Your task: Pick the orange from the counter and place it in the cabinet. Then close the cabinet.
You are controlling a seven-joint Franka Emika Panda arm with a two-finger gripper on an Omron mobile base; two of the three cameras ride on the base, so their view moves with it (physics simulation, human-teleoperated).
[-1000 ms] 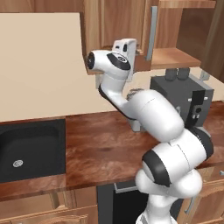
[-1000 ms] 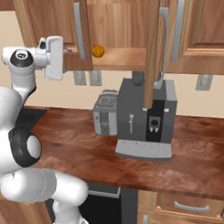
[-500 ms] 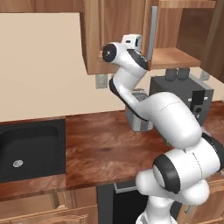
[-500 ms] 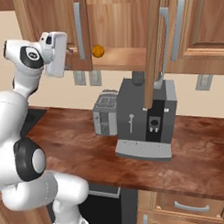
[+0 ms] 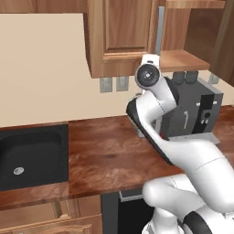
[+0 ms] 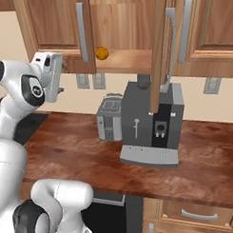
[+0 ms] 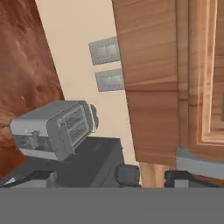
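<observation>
The orange (image 6: 102,53) sits on the wooden shelf (image 6: 128,62) inside the cabinet, at the left end of the opening. One cabinet door (image 6: 158,50) stands open, edge-on toward me, with its grey bar handle (image 6: 169,35). My hand (image 6: 49,77) hangs left of and below the shelf, clear of the orange and under the closed left door (image 5: 121,32). In the hand view my gripper (image 7: 111,178) is open, its dark fingertips (image 7: 40,175) wide apart with nothing between them. It looks at the wall below the cabinet.
A silver toaster (image 6: 108,120) and a dark coffee machine (image 6: 150,129) stand on the counter (image 6: 77,153) below the cabinet. A black sink (image 5: 27,155) lies at the left. Wall outlets (image 5: 113,84) sit under the cabinet.
My hand has dropped from shelf height to below the cabinet's bottom edge and has turned. The orange rests where it was, and the door stands open as before.
</observation>
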